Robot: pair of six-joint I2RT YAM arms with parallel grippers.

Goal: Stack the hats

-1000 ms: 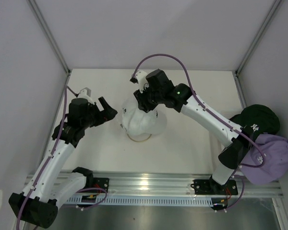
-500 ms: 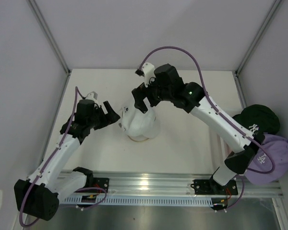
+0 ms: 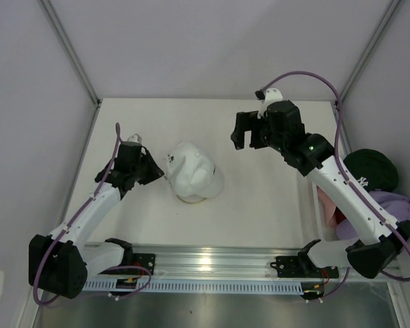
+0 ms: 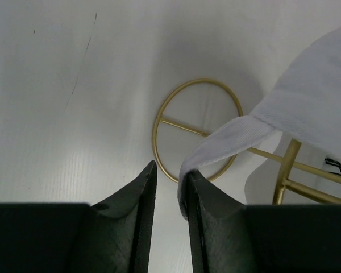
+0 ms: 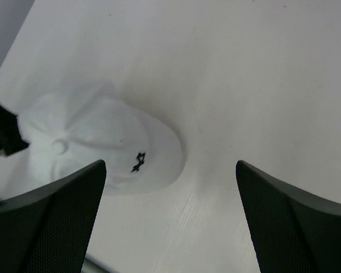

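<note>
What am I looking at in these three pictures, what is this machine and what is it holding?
These are two robot arms bolted to the near edge of a white table. One picture looks down from above. The other two come from a small camera on each wrist, so the dark wedges at the bottom are that arm's own fingers. In the middle, a white cap sits on a gold wire stand. The left gripper pinches the cap's edge. The right gripper hangs open above the table, holding nothing. At the far right are a dark cap and a lavender cap, partly hidden by the right arm.
</note>
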